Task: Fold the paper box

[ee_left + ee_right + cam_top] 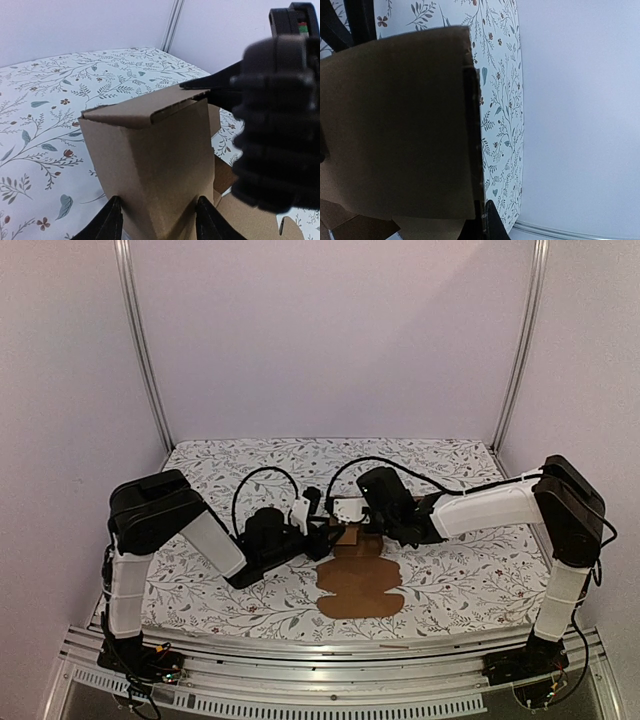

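The brown paper box (360, 585) lies partly flat on the floral table, with one section raised at its far end between the two arms. In the left wrist view that raised section (150, 160) stands as a squarish sleeve with a flap bent over its top. My left gripper (159, 210) clasps it, one finger on each side wall. My right gripper (350, 520) comes in from the right, and its black finger (200, 85) pinches the top flap's edge. In the right wrist view the cardboard panel (395, 140) fills the left side, with the right gripper (482, 215) shut on its edge.
The floral cloth (220, 465) covers the table. Metal posts (145, 350) stand at the back corners against pale walls, and a metal rail (300, 650) runs along the near edge. Both arm bases sit at the front corners.
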{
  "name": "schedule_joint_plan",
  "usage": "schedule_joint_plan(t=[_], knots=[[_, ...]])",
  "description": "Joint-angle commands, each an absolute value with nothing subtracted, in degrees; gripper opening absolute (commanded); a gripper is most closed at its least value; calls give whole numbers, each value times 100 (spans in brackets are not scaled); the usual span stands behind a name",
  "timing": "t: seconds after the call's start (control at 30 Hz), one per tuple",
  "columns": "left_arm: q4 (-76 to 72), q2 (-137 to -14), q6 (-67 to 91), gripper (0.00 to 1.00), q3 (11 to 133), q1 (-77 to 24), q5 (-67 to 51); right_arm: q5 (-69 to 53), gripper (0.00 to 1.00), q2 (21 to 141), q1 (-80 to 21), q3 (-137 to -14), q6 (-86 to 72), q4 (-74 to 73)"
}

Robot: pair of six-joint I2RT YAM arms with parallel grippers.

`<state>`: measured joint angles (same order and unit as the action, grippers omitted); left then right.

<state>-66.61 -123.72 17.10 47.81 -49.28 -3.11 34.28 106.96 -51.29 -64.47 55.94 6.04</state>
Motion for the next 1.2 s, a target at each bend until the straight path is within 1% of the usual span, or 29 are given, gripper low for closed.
schedule_joint_plan(t=[0.0, 0.17, 0.27, 0.4, 0.5, 0.73, 0.87, 1.0, 1.03, 1.17], knots=[[-6549, -12122, 1629, 50, 4623, -5030, -147, 3571, 0, 10679, -5355, -6306, 5714, 1204], [-6876, -12040, 1849, 50, 4411, -4980, -225, 3724, 0, 10713, -5468, -5837, 6327, 2041], [-7045, -11960, 2013, 50, 4266, -4913, -476, 3797, 0, 10682, -5468, -5820, 6363, 2089], [-7091, -11800, 2053, 52, 4085, -4833, -1104, 3765, 0, 10616, -5469, -5799, 6382, 2141], [-7026, -11693, 2109, 52, 3985, -4740, -1556, 3667, 0, 10550, -5471, -5783, 6372, 2052], [-6888, -11813, 2252, 52, 4029, -4492, -1891, 3382, 0, 10533, -5475, -5855, 6333, 1783], [-6854, -11983, 2395, 52, 4131, -4300, -2299, 3282, 0, 10453, -5467, -5947, 6335, 1716], [-6766, -12015, 2400, 52, 4185, -4225, -2420, 2844, 1, 10396, -5435, -6406, 6116, 480], [-6702, -12008, 2386, 51, 4210, -4213, -2424, 2802, 0, 10410, -5419, -6492, 6044, 363], [-6406, -11968, 2244, 51, 4320, -4210, -2336, 2885, 0, 10566, -5368, -6571, 6133, 788]])
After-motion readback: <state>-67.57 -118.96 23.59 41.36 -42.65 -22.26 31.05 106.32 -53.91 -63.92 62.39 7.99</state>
